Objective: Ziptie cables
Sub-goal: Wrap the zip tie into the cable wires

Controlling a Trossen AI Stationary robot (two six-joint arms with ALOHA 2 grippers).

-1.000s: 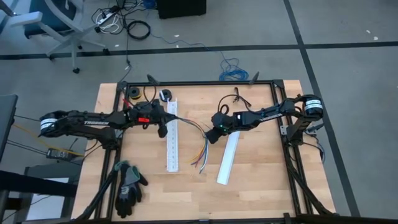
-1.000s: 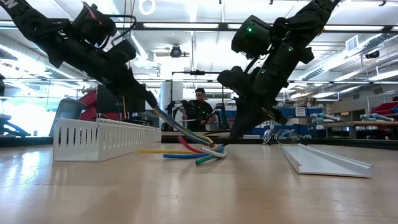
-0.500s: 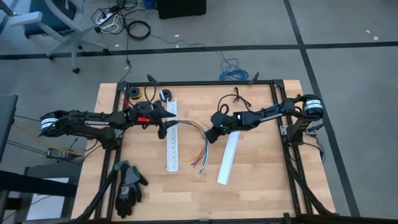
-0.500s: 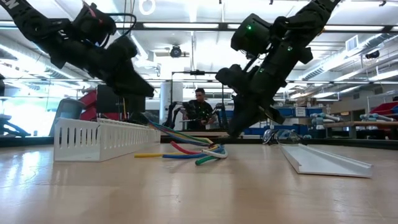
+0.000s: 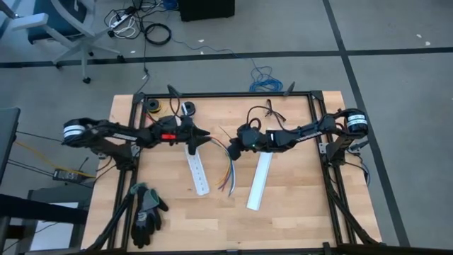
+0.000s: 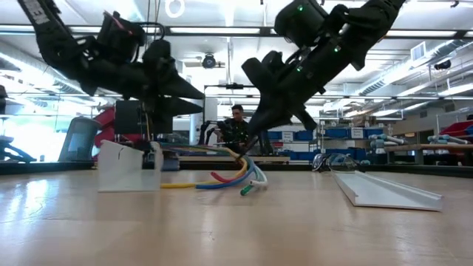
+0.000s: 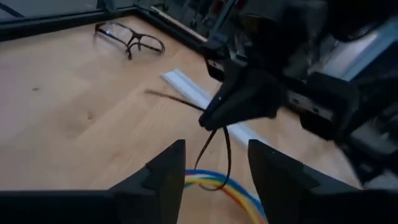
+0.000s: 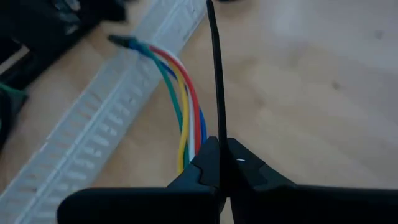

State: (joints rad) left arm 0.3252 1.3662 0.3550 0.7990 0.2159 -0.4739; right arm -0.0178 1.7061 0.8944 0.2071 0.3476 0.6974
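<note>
The cables (image 5: 228, 170), several thin coloured wires, lie fanned on the table between the two arms; part of the bundle (image 6: 238, 161) rises toward my right gripper (image 5: 232, 147). That gripper is shut on a thin dark zip tie (image 8: 217, 74). My left gripper (image 7: 214, 146) stands open and about level just left of it. Past its fingertips show the cables (image 7: 217, 182) and the tie's dark loop (image 7: 214, 158). I see the left fingers touch nothing. My right gripper pinches the dark zip tie (image 8: 218, 134) between its two shut fingers, slanting down from the table's right. The tie's straight tail (image 7: 171, 98) sticks out past the fingers. A loop of it hangs below, down to the cables. The cables' free ends (image 6: 247, 188) lie on the table.
A white perforated strip (image 5: 198, 166) lies slanted under the left gripper. A plain white strip (image 5: 259, 180) lies to the right. Dark gloves (image 5: 147, 212) are at the near left, glasses (image 7: 130, 40) farther off. Small rolls (image 5: 152, 106) sit at the far left.
My left gripper has opened, let go of the cables, rolled and gone toward the right gripper. The perforated strip has turned about, its near end swung to the right. My right gripper has risen a little and tipped up, raising the cables where the tie meets them.
</note>
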